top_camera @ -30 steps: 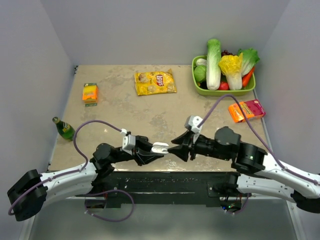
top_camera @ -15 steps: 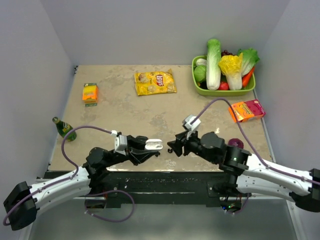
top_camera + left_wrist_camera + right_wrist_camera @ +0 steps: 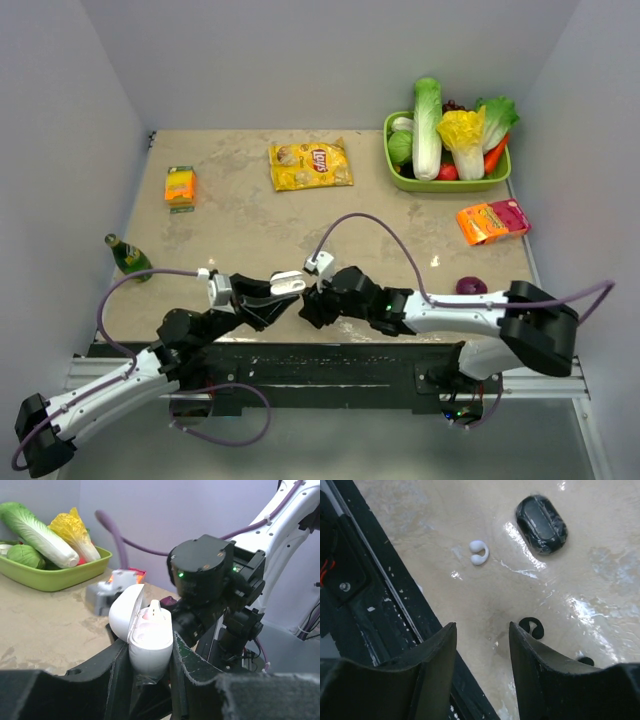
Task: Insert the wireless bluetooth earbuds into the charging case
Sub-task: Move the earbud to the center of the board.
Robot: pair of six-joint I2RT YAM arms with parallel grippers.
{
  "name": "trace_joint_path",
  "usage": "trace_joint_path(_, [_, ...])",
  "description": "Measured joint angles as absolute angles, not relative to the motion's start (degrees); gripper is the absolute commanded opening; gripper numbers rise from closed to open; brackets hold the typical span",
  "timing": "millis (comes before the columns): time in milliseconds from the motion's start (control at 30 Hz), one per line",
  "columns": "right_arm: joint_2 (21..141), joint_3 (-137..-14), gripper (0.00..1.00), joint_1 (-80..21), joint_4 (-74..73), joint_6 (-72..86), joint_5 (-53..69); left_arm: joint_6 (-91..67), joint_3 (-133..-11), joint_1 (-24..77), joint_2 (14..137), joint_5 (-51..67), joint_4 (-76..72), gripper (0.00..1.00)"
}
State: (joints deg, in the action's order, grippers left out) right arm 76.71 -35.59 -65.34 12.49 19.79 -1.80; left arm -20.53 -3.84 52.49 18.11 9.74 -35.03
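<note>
My left gripper [image 3: 278,292] is shut on the white charging case [image 3: 288,282] and holds it above the table's near edge. In the left wrist view the case [image 3: 150,645] stands upright between the fingers with its lid open to the left, and a whitish earbud [image 3: 154,612] sits in it. My right gripper [image 3: 310,306] is well below the case. In the right wrist view it [image 3: 481,630] is open and empty above the table. A whitish earbud [image 3: 479,553] lies ahead of it. A dark earbud [image 3: 532,627] lies by the right finger, another [image 3: 585,661] further right.
A dark oval case [image 3: 541,518] lies beyond the whitish earbud. The black front rail [image 3: 380,595] runs under the left finger. Farther off are a chips bag [image 3: 311,165], a green vegetable basket [image 3: 397,180], an orange box [image 3: 181,186], a bottle [image 3: 128,257], an orange-pink packet [image 3: 492,220].
Both arms have moved left along the near edge. The left gripper carried the case left and back. The right gripper swung left and low, well below the case.
</note>
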Motion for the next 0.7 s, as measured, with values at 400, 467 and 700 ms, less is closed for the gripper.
trace_joint_path(400, [95.57, -43.97, 0.31, -63.55, 22.65, 21.89, 4.16, -20.56, -3.84, 52.49, 16.88, 9.65, -33.04, 0.0])
trace_joint_path(467, [97.1, -44.6, 0.24, -63.33, 24.03, 22.11, 5.13, -20.56, -3.84, 52.49, 16.36, 9.67, -32.95, 0.0])
trace_joint_path(700, [101.6, -44.77, 0.06, -62.98, 29.67, 24.49, 11.4, -20.58, -3.84, 52.51, 15.11, 9.98, -32.91, 0.0])
